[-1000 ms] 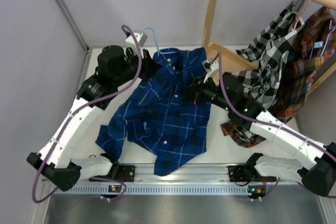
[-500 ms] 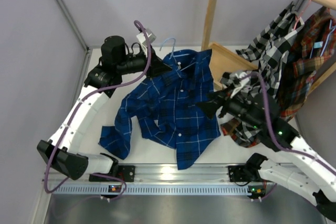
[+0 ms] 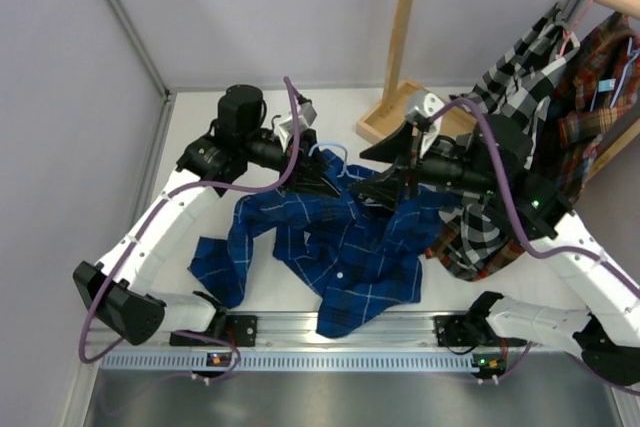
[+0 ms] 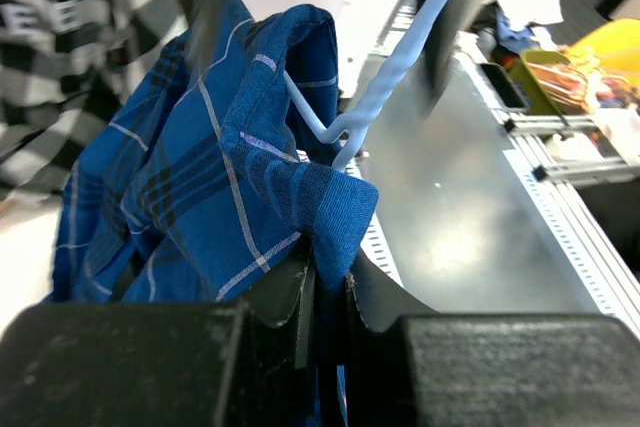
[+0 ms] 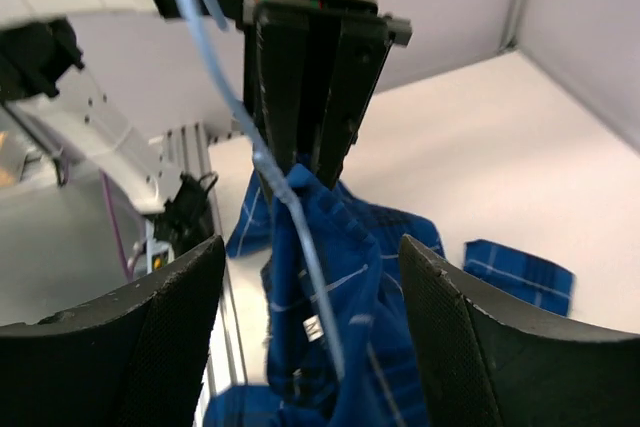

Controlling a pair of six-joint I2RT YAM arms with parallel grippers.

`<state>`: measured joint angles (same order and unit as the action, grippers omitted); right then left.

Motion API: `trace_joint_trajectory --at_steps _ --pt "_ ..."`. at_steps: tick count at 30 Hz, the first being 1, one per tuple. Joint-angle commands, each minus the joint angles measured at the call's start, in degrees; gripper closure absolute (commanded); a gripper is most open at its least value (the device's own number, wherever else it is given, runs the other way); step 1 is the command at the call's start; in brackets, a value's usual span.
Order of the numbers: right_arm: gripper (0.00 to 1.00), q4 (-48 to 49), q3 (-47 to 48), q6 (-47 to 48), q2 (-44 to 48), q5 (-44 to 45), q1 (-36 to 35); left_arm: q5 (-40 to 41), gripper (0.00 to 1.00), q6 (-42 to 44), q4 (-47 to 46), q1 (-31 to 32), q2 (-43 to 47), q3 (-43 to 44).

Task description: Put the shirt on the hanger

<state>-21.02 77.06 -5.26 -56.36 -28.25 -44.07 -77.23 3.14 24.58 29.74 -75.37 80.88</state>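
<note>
The shirt (image 3: 350, 247) is soft, light cloth that slumps easily. It is partly lifted and partly lying on the middle of the bench (image 3: 195, 122). I judge the collar or shoulder seams the safest hold. The hanger (image 4: 400, 77) is thin stiff wire, probably slippery. The left fingers (image 4: 285, 297) are clamped on a shirt fold beside this wire, and the right fingers (image 5: 170, 327) stand apart, empty. No label is readable.

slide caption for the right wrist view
Open right pincer faces the left pincer gripping the shirt, hanger wire running alongside.
</note>
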Motion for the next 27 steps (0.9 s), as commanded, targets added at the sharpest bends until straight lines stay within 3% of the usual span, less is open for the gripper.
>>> trace_joint_trajectory --at_steps 1,5,15,18,20,21,24,27 --pt "0.33 -0.35 2.31 4.02 -1.73 -9.01 0.48 -5.12 1.00 1.79 -2.17 1.72 1.81 0.50" --pt "0.35 1.94 2.31 4.82 -2.88 -13.84 0.39 -5.74 1.00 1.00 -2.17 3.04 -0.73 0.68" --pt "0.51 8.53 0.02 3.76 -4.55 -17.54 0.48 -3.72 1.00 -0.58 -2.17 5.24 -4.61 2.08" --pt "0.65 8.80 0.11 4.55 -5.43 -16.93 0.48 -4.15 1.00 -0.50 -2.17 5.24 -4.87 2.00" --pt "0.85 8.97 -0.15 4.73 -5.52 -16.31 0.57 -3.63 1.00 -0.41 -2.17 5.24 -4.78 1.65" --pt "0.90 8.89 -0.24 4.82 -5.60 -16.05 0.48 -3.37 1.00 -0.50 -2.17 5.24 -4.70 1.47" --pt "0.99 9.06 -1.03 7.26 -5.08 -14.91 0.48 -3.45 1.00 -0.41 -2.25 5.33 -4.69 1.38" --pt "1.00 10.29 -2.61 7.54 -3.76 -13.85 0.48 -0.39 1.00 -0.59 -2.17 5.24 -4.61 1.30"
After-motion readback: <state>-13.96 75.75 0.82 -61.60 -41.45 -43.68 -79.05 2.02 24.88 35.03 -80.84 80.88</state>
